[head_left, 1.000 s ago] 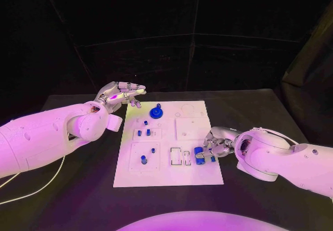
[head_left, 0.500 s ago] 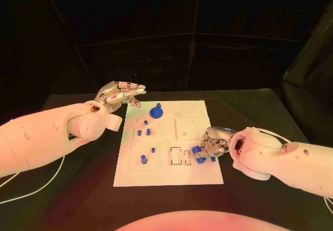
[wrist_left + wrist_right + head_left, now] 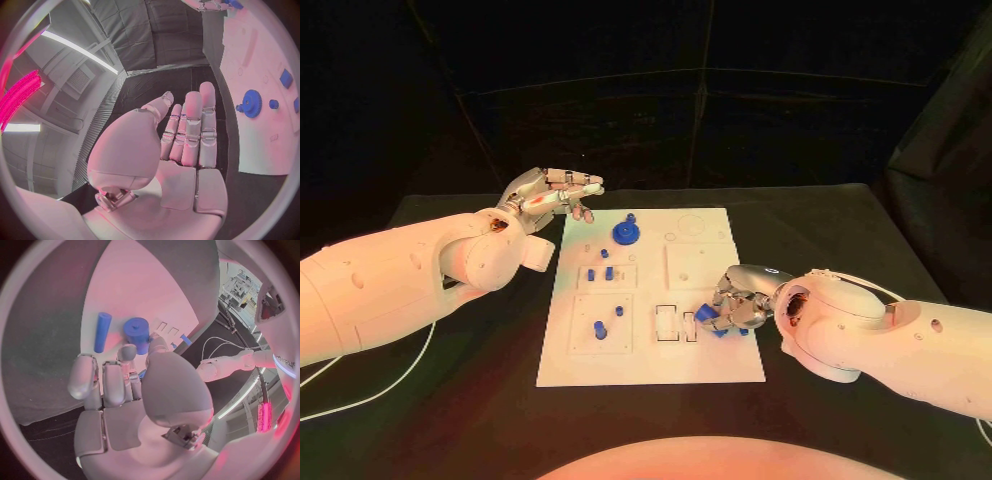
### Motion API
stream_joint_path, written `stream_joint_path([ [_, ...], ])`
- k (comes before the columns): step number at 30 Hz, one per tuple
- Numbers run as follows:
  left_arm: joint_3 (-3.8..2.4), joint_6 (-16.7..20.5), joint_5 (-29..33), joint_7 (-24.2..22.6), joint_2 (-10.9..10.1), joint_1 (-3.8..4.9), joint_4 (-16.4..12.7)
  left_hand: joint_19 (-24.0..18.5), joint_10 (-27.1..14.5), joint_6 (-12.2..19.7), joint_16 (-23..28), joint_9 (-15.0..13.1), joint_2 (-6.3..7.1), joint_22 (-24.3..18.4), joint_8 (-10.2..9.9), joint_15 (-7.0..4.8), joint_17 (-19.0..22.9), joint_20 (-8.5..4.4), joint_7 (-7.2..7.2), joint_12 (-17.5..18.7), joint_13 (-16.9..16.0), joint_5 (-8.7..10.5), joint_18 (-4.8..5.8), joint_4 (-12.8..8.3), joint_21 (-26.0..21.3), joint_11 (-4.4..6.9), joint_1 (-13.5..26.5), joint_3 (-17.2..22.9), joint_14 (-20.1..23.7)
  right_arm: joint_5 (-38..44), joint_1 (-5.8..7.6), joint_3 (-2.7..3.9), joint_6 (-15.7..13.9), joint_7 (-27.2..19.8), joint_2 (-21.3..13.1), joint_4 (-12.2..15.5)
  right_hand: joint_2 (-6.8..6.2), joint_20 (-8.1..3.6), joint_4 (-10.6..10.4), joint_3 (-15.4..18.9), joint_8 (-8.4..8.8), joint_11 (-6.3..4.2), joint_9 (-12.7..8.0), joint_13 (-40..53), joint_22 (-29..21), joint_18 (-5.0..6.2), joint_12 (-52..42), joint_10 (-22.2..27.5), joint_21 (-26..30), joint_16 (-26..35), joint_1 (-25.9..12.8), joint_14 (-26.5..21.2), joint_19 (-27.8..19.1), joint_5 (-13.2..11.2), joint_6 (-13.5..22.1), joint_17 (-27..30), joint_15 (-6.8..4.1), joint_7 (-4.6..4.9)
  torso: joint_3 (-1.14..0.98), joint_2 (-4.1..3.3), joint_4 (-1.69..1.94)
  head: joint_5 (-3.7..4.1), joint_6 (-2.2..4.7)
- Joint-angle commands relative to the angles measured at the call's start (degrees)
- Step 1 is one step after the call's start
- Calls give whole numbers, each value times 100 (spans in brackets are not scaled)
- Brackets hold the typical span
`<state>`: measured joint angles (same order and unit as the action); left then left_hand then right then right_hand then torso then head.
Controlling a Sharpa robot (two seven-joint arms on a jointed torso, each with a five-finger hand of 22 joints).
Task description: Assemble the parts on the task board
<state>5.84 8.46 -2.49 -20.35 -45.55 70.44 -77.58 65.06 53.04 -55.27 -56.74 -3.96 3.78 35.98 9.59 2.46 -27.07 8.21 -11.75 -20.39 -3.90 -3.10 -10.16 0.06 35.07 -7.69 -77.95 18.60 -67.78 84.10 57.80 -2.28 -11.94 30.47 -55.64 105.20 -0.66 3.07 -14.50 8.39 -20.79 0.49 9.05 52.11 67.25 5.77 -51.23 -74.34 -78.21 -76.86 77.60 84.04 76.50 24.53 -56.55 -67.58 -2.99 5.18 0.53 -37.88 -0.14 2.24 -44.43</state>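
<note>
1. Nearest to us, the right hand (image 3: 740,298) sits low over the right edge of the task board (image 3: 653,360). Its fingers (image 3: 107,381) curl down beside two blue parts, a thick cylinder (image 3: 137,333) and a slim rod (image 3: 102,332). It appears to grip the thick cylinder.
2. Just left of it are two small rectangular slots (image 3: 678,323), and further left a blue peg (image 3: 599,329) in a square recess.
3. Mid-board, small blue pieces (image 3: 597,272) stand in a second recess.
4. Farther off, a blue gear (image 3: 626,234) lies near the board's far edge.
5. Farthest, the left hand (image 3: 548,197) hovers off the far-left corner, fingers (image 3: 194,127) extended together, holding nothing.
</note>
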Motion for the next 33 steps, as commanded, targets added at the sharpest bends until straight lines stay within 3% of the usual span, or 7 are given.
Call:
stream_joint_path([
  [1,-4,-76,19,0,-4,8,-10,1,-21,50,29,3,20,-8,33,2,7,-13,5,-37,9,-12,-31,-12,-19,0,-6,-7,31,-148,-34,-34,-347,129,-102,119,62,-12,-50,43,-58,-14,66,43,40,-102,-43,-70,-52,-53,-45,249,57,60,-52,-44,-53,-17,-1,5,4,0,3],
  [6,-4,-81,19,3,0,7,-10,1,-21,50,29,3,20,-8,33,2,7,-13,5,-37,9,-12,-31,-12,-19,0,-6,-7,31,-522,-31,-31,-832,-13,-207,334,24,-11,-173,188,-68,-11,92,143,146,-123,-107,-133,-112,-123,-189,265,111,-172,-30,-156,-50,-17,10,9,7,7,19],
  [11,-4,-85,19,5,1,7,-15,1,-21,50,29,3,20,-8,33,2,7,-13,5,-37,9,-12,-31,-12,-19,0,-6,-7,31,-789,-29,-29,-1050,-122,-220,469,73,-12,-209,253,-88,-17,114,191,204,-133,-129,-166,-145,-169,-283,275,138,-246,-54,-228,-54,-28,6,2,10,-2,22],
  [16,-4,-85,19,6,-3,7,-21,1,-21,50,29,3,20,-8,33,2,7,-13,5,-37,9,-12,-31,-12,-19,0,-6,-7,31,-927,-28,-28,-1018,-140,-145,462,133,-16,-216,302,-108,-26,133,215,225,-135,-127,-182,-159,-193,-376,279,145,-256,-86,-265,-60,-42,12,3,8,-15,15],
  [20,-4,-88,19,8,-2,8,-24,1,-21,50,29,3,20,-8,33,2,7,-13,5,-37,9,-12,-31,-12,-19,0,-6,-7,31,-1024,-27,-28,-895,-113,-14,385,254,-27,-219,388,-136,-47,162,228,259,-140,-95,-208,-180,-226,-571,283,157,-333,-156,-321,-75,-71,13,1,7,-15,15],
  [33,-4,-98,19,12,16,8,-20,1,-21,50,29,3,20,-8,33,2,7,-13,5,-37,9,-12,-31,-12,-19,0,-6,-7,31,-1093,-26,-27,-793,25,492,106,366,-45,-218,449,-170,-76,197,242,288,-145,-58,-237,-196,-246,-677,284,167,-368,-247,-358,-97,-108,10,-3,19,-39,8],
])
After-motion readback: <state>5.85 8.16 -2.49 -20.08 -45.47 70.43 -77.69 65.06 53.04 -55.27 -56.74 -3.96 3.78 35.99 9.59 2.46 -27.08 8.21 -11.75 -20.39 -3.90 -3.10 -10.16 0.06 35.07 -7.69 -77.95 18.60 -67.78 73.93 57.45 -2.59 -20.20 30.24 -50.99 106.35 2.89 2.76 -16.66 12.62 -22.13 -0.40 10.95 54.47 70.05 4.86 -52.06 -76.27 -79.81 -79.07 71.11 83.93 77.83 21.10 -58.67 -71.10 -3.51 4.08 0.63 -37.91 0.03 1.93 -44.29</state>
